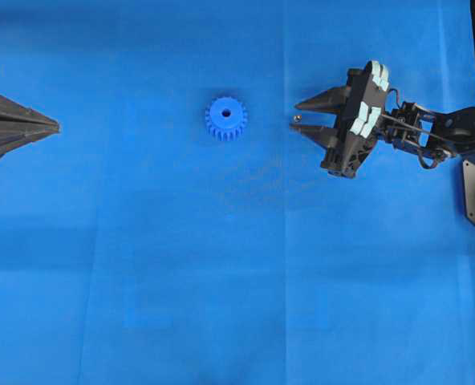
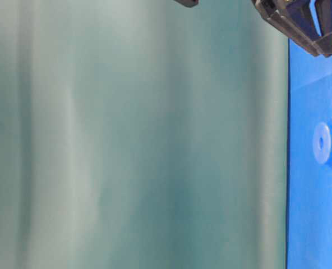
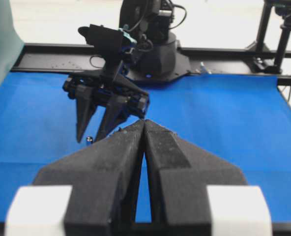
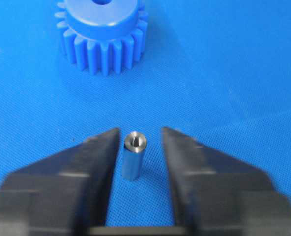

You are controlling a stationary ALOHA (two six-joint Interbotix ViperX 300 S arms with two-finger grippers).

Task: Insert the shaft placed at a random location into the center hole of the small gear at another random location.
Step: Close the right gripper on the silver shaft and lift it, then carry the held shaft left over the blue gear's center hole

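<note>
Silvery metal: the shaft [image 4: 133,155] stands upright on the blue desk [image 1: 221,305], its long axis vertical and its hollowed top end facing up.
Shaft place: toward the desk's right edge, a short way right of the small gear [image 1: 225,119] in the overhead view.
Key relation: the shaft sits between the two fingers of the right end effector [image 4: 139,147], with a thin gap on each side; neither finger touches it in the wrist view.
Right end effector: partly closed around the shaft, not yet gripping it.
Nearer arm: the right, by far.
Small gear: lies flat near the desk's middle, hub up, the center hole [image 1: 225,114] open to the top, straight ahead of the right fingers.
Left end effector [image 1: 53,124]: fingers pressed together, holding nothing, at the desk's left edge, well apart from both parts.
</note>
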